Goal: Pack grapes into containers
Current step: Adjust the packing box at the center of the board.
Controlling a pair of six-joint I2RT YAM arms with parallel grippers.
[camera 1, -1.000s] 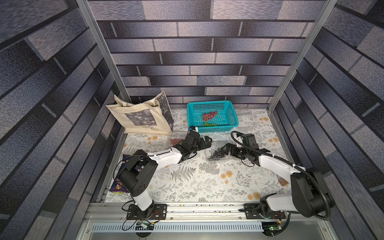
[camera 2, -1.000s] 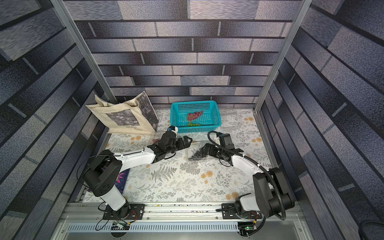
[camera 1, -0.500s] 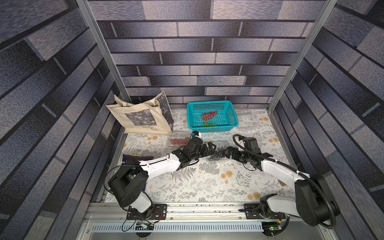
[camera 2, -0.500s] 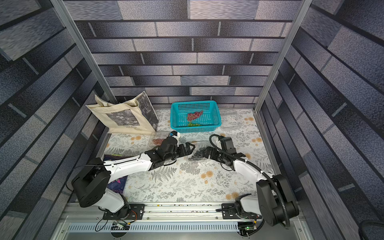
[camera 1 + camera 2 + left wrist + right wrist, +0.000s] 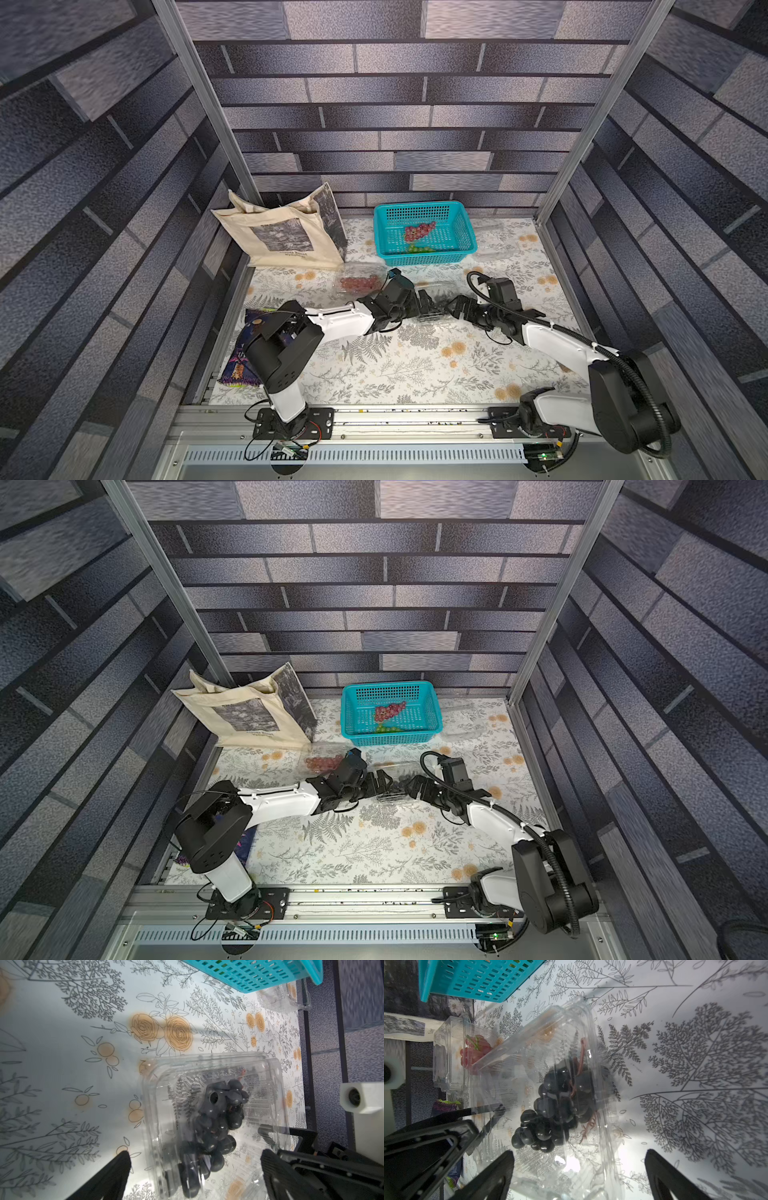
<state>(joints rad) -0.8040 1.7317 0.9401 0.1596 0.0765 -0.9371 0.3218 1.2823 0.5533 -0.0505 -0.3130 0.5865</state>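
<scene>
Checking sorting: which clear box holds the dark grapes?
The middle box, between the left gripper and right gripper; the box by the tote bag holds red grapes; the box beside the basket looks empty.

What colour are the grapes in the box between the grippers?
Dark blue-black grapes, clearest in the right wrist view.

grapes [image 5: 218, 1118] in container [image 5: 158, 1105], basket [image 5: 424, 259] behind, bag [image 5: 282, 232] behind left

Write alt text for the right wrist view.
A clear clamshell holding dark grapes lies on the floral table, partly between the fingers of the open right hand. Beyond it sit another clamshell with red grapes and a teal basket.
</scene>
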